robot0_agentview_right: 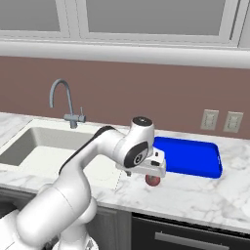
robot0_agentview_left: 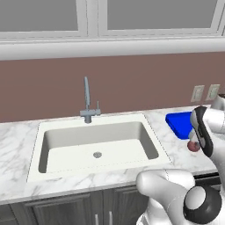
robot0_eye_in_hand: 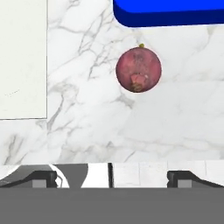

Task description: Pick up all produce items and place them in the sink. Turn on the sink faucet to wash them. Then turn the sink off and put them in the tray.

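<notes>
In the left base view the sink (robot0_agentview_left: 99, 147) sits in the marble counter (robot0_agentview_left: 17, 132), its long side running along the counter's front edge, a round drain in the bare floor. The faucet (robot0_agentview_left: 87, 103) stands upright at the middle of the basin's back rim. The blue tray (robot0_agentview_left: 178, 124) lies near the counter's right end, just past the basin's right rim. The dark red fruit (robot0_agentview_left: 193, 146) rests on the marble in front of the tray, half behind the arm.

In the right base view the tray (robot0_agentview_right: 188, 156) lies with its long axis along the back wall, bare marble on its right and front. The fruit (robot0_agentview_right: 153, 179) sits off the tray's front left corner, close to the counter's front edge, farther back than the gripper (robot0_agentview_right: 146, 171).

In the hand view the fruit (robot0_eye_in_hand: 138, 70) is round, with no long axis, a small stem nub toward the tray (robot0_eye_in_hand: 170, 13), from which a narrow gap of marble separates it. The gripper's (robot0_eye_in_hand: 111, 177) fingertips (robot0_eye_in_hand: 41, 178) stand wide apart, holding nothing. The basin rim (robot0_eye_in_hand: 22, 57) lies at the left, with open marble between.
</notes>
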Tool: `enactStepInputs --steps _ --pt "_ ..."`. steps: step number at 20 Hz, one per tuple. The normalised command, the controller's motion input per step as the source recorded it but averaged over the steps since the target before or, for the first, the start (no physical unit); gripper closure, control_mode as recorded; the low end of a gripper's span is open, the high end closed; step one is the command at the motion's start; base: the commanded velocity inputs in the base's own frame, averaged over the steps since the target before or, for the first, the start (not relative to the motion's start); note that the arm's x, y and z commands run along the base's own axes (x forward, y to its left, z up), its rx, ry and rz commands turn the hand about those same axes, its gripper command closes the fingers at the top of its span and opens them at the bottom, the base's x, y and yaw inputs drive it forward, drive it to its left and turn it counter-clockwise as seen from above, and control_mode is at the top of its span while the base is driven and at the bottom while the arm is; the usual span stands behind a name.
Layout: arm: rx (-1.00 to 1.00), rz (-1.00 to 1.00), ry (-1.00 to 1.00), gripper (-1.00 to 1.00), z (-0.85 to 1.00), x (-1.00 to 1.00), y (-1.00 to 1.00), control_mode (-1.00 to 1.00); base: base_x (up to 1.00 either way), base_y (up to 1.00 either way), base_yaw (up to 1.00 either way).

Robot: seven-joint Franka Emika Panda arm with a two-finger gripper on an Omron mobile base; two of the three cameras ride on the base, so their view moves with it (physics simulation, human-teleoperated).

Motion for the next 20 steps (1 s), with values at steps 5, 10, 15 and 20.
enactStepInputs --steps 5,10,15,20 --pt "-0.01 0.0 0.12 -1.0 -0.22 0.16 -0.06 -1.0 0.0 0.0 0.0" --pt "0.0 0.0 0.13 -1.0 -0.19 0.16 -0.04 -1.0 0.0 0.0 0.0" --pt "0.0 0.0 0.06 -1.0 -0.11 0.2 -0.06 -1.0 0.0 0.0 0.0" --pt "0.0 0.0 0.0 -1.0 -0.07 0.19 -0.05 -1.0 0.0 0.0 0.0"
